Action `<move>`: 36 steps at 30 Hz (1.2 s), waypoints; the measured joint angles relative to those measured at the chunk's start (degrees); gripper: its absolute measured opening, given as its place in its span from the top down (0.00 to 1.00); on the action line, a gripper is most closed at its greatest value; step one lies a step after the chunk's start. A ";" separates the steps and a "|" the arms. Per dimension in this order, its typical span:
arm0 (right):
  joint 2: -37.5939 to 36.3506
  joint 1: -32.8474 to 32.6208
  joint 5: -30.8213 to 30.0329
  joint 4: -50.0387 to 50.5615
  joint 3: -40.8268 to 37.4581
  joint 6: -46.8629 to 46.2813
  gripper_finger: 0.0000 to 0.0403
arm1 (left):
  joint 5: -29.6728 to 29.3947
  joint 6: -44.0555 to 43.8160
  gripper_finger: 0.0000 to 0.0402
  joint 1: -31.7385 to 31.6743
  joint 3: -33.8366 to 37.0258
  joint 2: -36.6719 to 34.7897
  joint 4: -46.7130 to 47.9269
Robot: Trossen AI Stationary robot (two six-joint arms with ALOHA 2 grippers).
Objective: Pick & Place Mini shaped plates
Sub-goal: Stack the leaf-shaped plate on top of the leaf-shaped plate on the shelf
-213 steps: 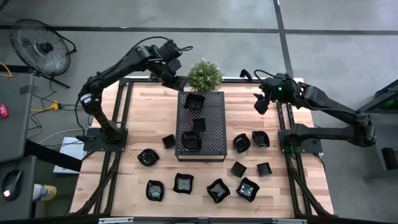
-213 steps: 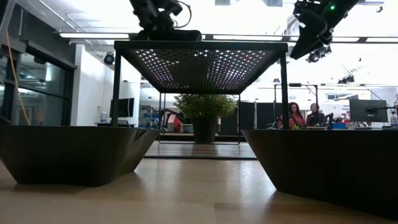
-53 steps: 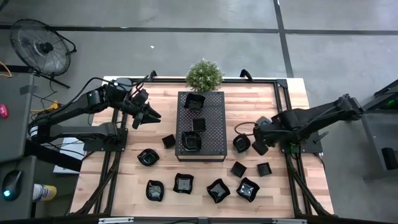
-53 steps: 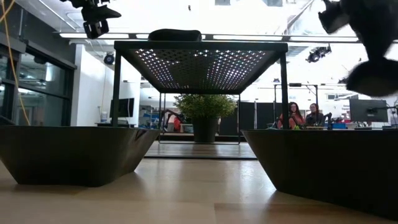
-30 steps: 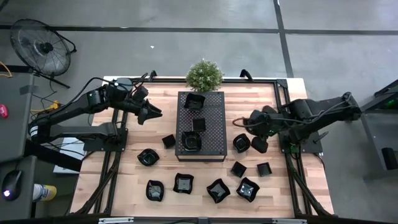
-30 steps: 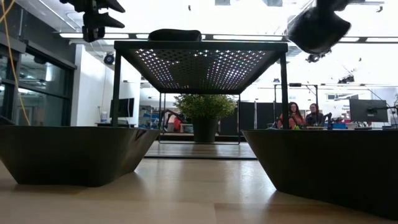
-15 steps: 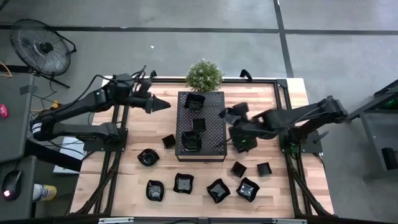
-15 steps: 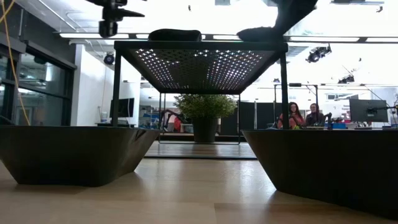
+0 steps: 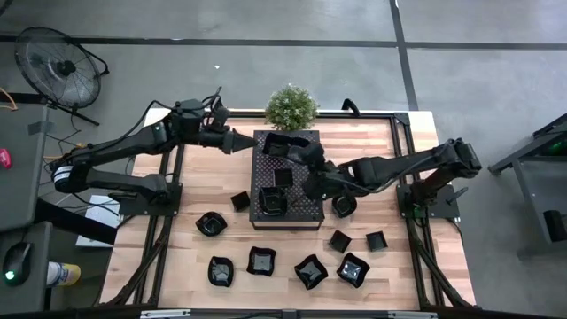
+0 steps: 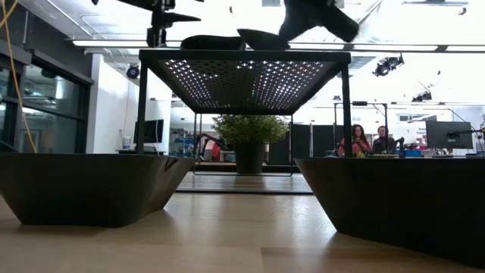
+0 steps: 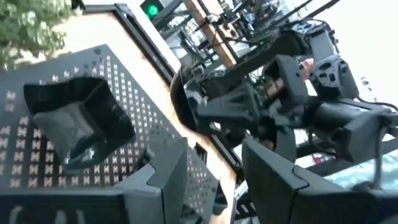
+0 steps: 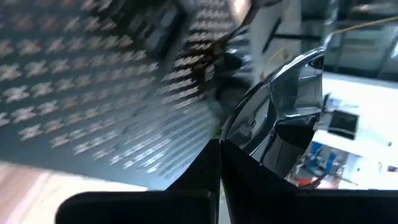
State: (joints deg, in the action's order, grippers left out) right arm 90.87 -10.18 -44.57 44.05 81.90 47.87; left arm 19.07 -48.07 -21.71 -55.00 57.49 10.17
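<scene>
Several mini shaped plates, small glossy black dishes, rest on the wooden table, such as one (image 9: 310, 270) near the front edge. Three more sit on the black perforated tray (image 9: 306, 208), one at its far end (image 9: 277, 144). My right gripper (image 9: 303, 158) reaches over the tray from the right, shut on another plate (image 10: 261, 38). My left gripper (image 9: 237, 142) hovers open by the tray's far left corner with nothing between its fingers (image 11: 155, 183). My right gripper pinches the plate's rim (image 12: 273, 118) between its two shut fingers (image 12: 214, 165). It comes slanting down from the table's right. The plate sits about level just over the tray's top (image 10: 250, 50); whether it touches the tray I cannot tell.
A small potted plant (image 9: 291, 106) stands behind the tray's far end. The tray stands raised on thin legs (image 10: 346, 114). Plates lie along the table's front and on both sides of the tray. Bare wood shows at the far right (image 9: 372, 142). People sit in the room beyond (image 10: 371, 142).
My right gripper has carried the plate up and toward the table's left, from beside the tray to over its middle. My left gripper has moved toward the right and far edge, up to the tray's far left corner, still open.
</scene>
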 joint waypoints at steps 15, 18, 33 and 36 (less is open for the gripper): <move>0.33 3.48 10.97 -9.18 2.94 10.85 1.00 | -0.90 -0.20 0.63 -0.02 -5.79 6.87 0.96; 0.33 3.48 11.65 -9.20 2.94 11.92 1.00 | -0.15 -1.63 0.63 -0.02 -6.06 7.78 2.47; 1.08 5.91 20.63 -8.25 2.94 17.90 1.00 | 0.54 -0.28 0.63 -0.02 -10.22 9.12 17.25; 2.09 5.95 16.90 -7.69 2.94 23.54 1.00 | -2.96 1.24 0.63 -0.02 -14.04 9.08 23.94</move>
State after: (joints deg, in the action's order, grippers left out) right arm 92.96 -4.23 -27.67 36.36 84.84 71.42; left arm 16.11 -46.83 -21.74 -69.04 66.57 34.11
